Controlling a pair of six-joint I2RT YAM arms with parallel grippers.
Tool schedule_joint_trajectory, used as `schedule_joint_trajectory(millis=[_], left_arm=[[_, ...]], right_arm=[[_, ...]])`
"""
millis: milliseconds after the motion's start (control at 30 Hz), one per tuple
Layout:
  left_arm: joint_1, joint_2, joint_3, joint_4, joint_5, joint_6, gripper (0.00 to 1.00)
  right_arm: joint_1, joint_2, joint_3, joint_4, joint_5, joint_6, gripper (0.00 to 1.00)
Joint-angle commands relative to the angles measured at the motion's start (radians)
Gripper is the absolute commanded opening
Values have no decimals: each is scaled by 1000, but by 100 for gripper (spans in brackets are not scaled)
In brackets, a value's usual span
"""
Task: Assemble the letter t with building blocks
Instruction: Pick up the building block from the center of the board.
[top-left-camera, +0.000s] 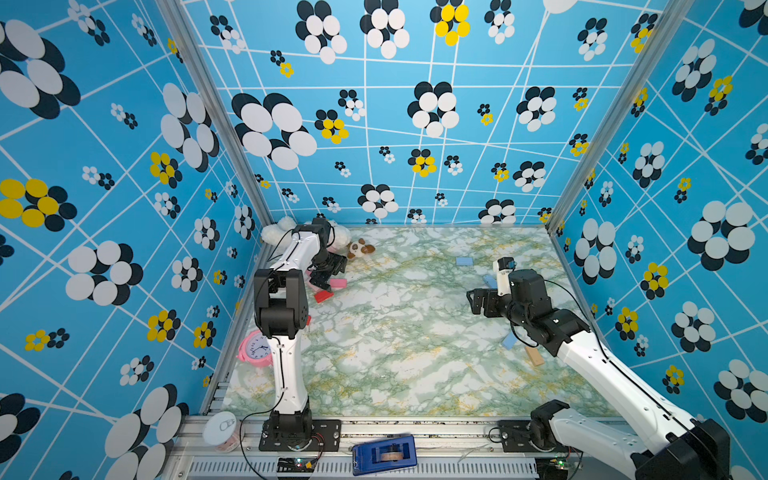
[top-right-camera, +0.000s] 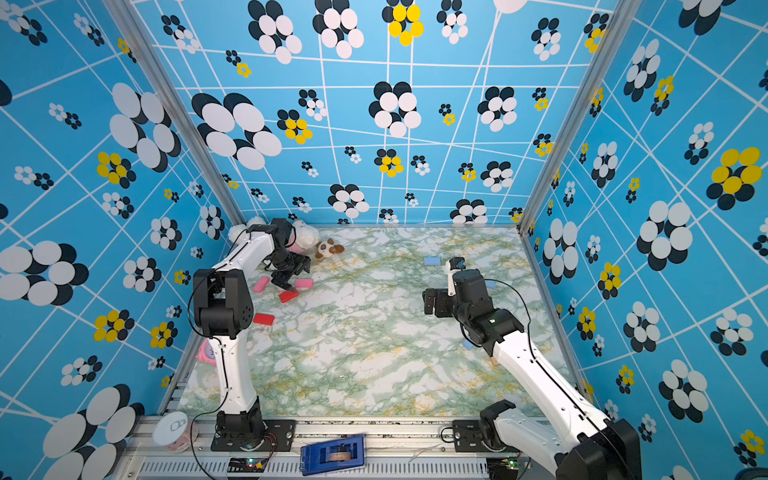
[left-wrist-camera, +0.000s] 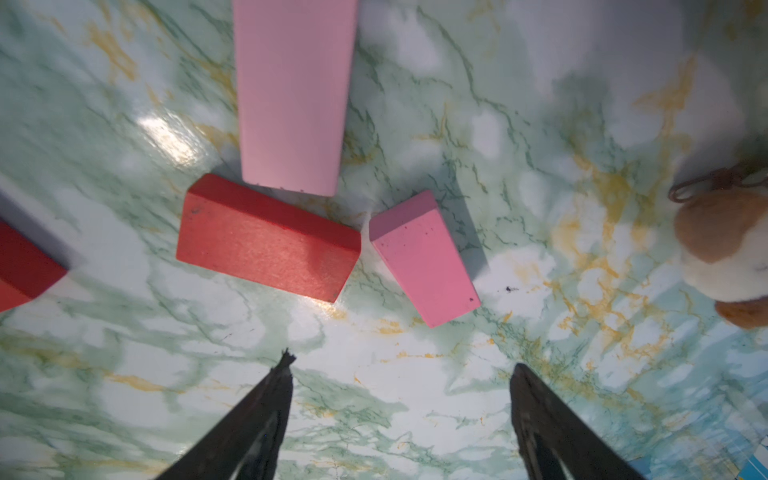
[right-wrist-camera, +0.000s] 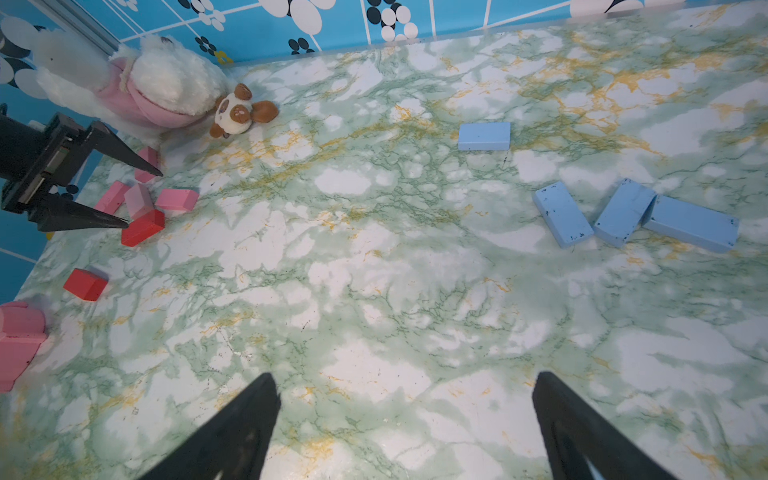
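A cluster of building blocks lies at the left rear: a red block (left-wrist-camera: 266, 241), a short pink block (left-wrist-camera: 424, 259) beside it, and a longer pink block (left-wrist-camera: 293, 95) whose end overlaps the red one. My left gripper (left-wrist-camera: 403, 359) hangs open just short of them, with only table between its fingers; in both top views it (top-left-camera: 328, 276) sits over this cluster. A second red block (top-right-camera: 263, 318) lies nearer the front. Several light blue blocks (right-wrist-camera: 563, 214) lie at the right. My right gripper (right-wrist-camera: 406, 374) is open and empty over the table. A tan block (top-left-camera: 534, 356) lies beside the right arm.
A white-and-pink plush toy (right-wrist-camera: 166, 83) and a small brown-and-white plush (right-wrist-camera: 237, 110) sit in the far left corner. A pink alarm clock (top-left-camera: 257, 348) stands by the left arm's base. One blue block (top-left-camera: 464, 261) lies alone at the rear. Walls enclose three sides.
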Motion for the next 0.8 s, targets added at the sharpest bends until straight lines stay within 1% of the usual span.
schedule_joint_trajectory(millis=[0, 167, 500, 767], left_arm=[[-11, 38, 60, -52, 1, -24, 83], [-14, 80, 99, -64, 5, -36, 82], [-16, 132, 133, -64, 2, -44, 78], [-13, 182, 159, -65, -2, -46, 70]], right_arm=[[7, -20, -18, 13, 20, 15, 99], [7, -20, -20, 16, 16, 13, 98], [7, -39, -43, 22, 20, 18, 98], [7, -53, -55, 39, 1, 19, 97]])
